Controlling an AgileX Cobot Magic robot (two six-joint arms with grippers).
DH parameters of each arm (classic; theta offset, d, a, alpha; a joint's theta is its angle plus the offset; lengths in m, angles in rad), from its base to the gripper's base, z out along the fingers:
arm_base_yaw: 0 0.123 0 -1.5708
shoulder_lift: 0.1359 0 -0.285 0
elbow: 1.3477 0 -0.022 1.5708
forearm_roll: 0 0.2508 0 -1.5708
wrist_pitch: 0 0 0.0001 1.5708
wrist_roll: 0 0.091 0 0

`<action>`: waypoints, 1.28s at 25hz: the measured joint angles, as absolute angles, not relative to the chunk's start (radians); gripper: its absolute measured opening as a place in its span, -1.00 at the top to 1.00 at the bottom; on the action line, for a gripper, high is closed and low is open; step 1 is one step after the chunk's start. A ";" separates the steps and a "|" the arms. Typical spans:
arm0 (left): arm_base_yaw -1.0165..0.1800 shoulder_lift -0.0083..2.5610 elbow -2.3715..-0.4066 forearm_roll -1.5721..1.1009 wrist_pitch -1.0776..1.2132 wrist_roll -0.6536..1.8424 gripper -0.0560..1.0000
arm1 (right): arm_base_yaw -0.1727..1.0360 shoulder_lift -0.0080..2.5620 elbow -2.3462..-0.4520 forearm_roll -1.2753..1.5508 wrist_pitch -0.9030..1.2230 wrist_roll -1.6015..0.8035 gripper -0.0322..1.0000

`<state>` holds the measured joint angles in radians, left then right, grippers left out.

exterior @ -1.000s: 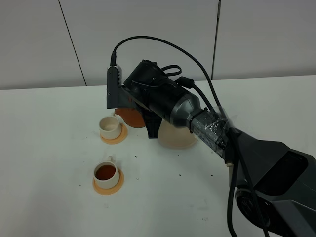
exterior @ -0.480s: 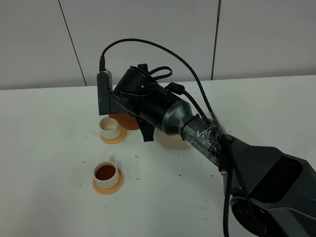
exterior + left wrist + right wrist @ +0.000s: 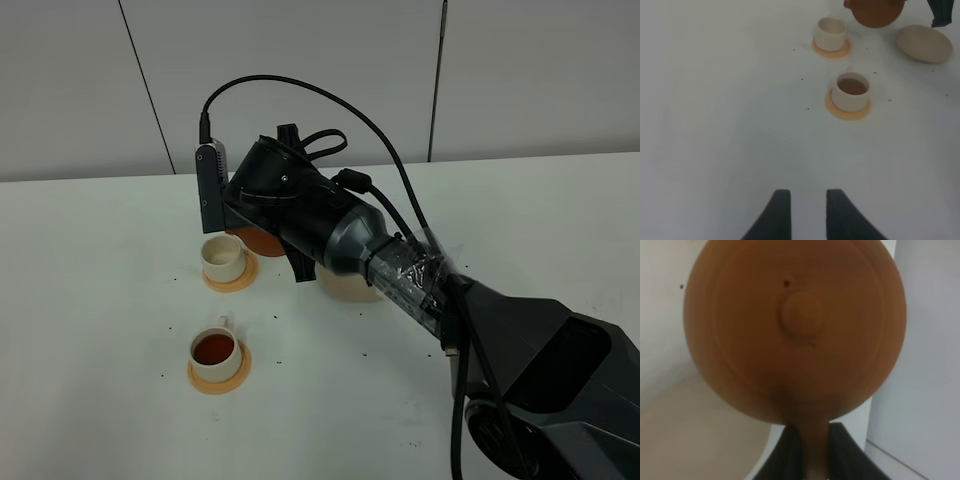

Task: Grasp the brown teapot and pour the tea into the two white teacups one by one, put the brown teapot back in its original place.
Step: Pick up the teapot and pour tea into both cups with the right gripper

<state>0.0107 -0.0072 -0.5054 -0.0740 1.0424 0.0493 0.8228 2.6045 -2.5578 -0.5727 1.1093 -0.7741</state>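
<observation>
while the right gripper (image 3: pixel 809 442) clamps its jaws on the loop handle of the round reddish-brown clay teapot (image 3: pixel 262 240), the pot hangs off the table just beside the empty cream-white cylindrical cup (image 3: pixel 223 257), between it and the pale beige round saucer (image 3: pixel 345 285). the near cup (image 3: pixel 215 349) holds tea. the left gripper (image 3: pixel 805 215) has its jaws slightly apart and empty, over the white table (image 3: pixel 715 125), well apart from both cups.

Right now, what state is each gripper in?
Left gripper: open, holding nothing.
Right gripper: closed on the loop handle of the round reddish-brown clay teapot.
</observation>
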 joint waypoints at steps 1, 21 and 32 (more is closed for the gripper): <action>0.011 -0.007 -0.505 -0.074 1.042 0.049 0.44 | 0.823 2.604 -2.558 -0.577 1.109 -0.779 0.76; 0.011 -0.007 -0.505 -0.074 1.042 0.049 0.44 | 0.823 2.604 -2.558 -0.607 1.095 -0.822 0.76; 0.011 -0.007 -0.505 -0.074 1.042 0.049 0.44 | 0.838 2.604 -2.558 -0.634 1.034 -0.831 0.76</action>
